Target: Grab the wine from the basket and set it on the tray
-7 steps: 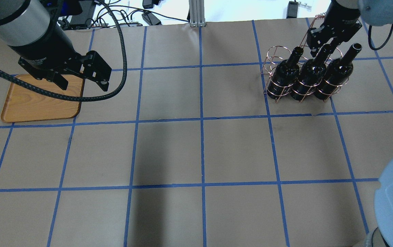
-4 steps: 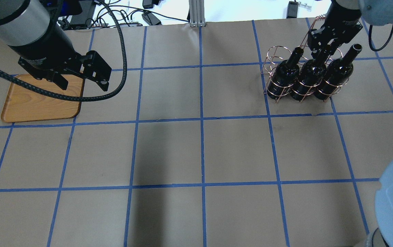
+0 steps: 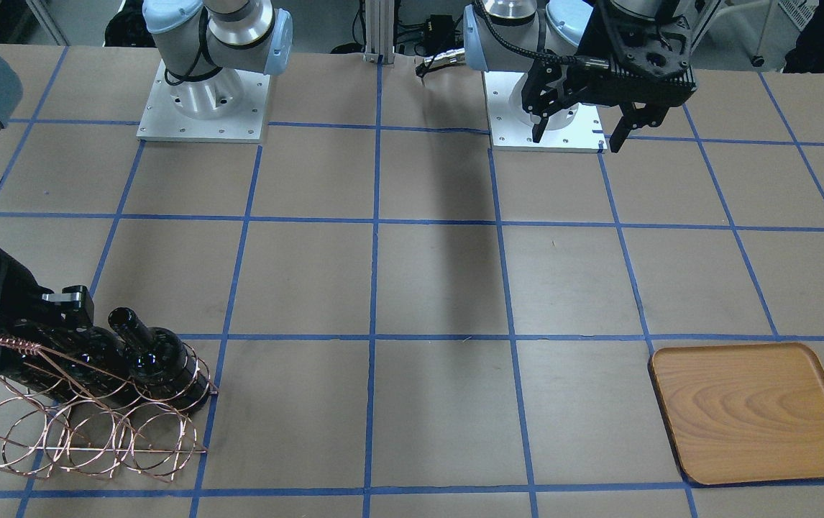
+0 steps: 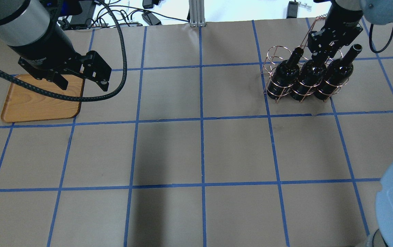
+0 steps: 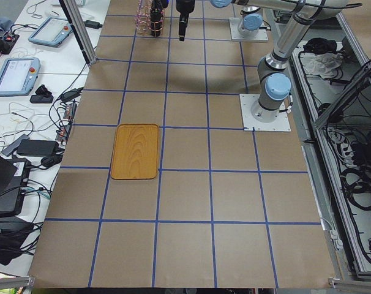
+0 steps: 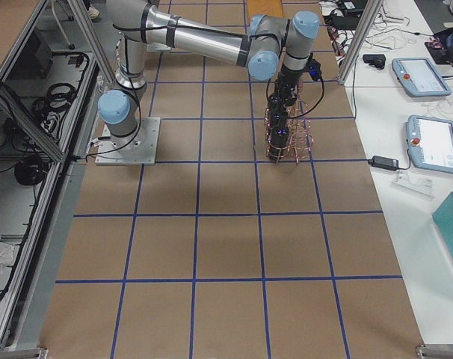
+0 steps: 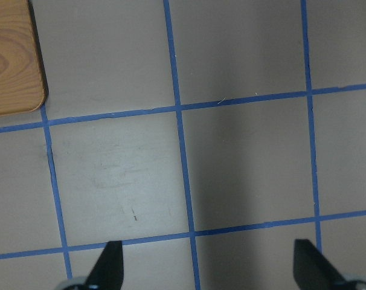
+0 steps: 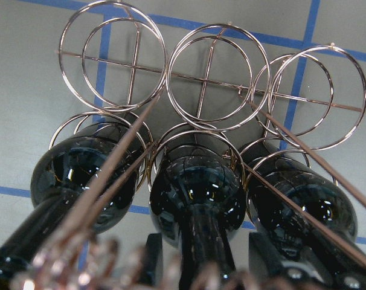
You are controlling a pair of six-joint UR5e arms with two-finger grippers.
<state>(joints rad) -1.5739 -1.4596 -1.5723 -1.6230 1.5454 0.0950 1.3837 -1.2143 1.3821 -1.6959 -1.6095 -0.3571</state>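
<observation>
Three near-black wine bottles stand in the front rings of the rose-copper wire basket point(image 4: 274, 55) at the far right. The left one point(image 4: 285, 73), the middle one point(image 4: 309, 72) and the right one point(image 4: 335, 72) lean alike. My right gripper point(image 4: 321, 50) is open, and its fingers point(image 8: 154, 260) straddle the middle bottle's point(image 8: 198, 193) neck with a gap on each side. My left gripper point(image 4: 84, 85) is open and empty, held above the table by the right edge of the wooden tray point(image 4: 32, 106). The tray holds nothing.
The basket's back rings point(image 8: 113, 63) hold nothing, and its slanted wire handle point(image 8: 110, 175) crosses the wrist view. The brown table has a blue tape grid point(image 4: 201, 120). Cables and an aluminium post point(image 4: 196, 13) lie past the far edge. The arm bases point(image 3: 203, 101) are on the near side.
My right gripper has shifted slightly toward the table's far edge, staying around the middle bottle's neck. The left arm, the bottles and the tray have not moved.
</observation>
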